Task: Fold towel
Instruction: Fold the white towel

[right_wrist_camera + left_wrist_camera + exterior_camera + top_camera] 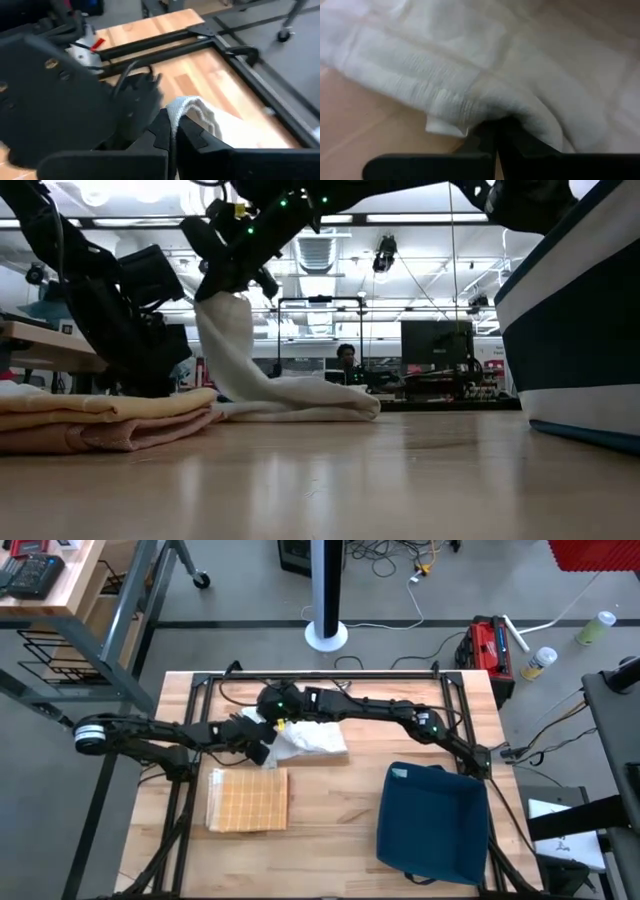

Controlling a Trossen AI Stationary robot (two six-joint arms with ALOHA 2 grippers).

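High view, mid-fold: the left claw is clamped on the white towel down at the table top, and the right claw (pixel 283 722) holds one end of it raised near the table's (pixel 330 830) far middle; next they likely must carry that end across. Only the low view shows the lifted cloth hanging behind the folded yellow towel (pixel 100 418).

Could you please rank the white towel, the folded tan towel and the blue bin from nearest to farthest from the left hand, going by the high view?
1. White towel: pinched at its edge in the left hand, at the table's middle.
2. Folded tan towel: just in front of that hand, on the left half.
3. Blue bin: far across on the right side.
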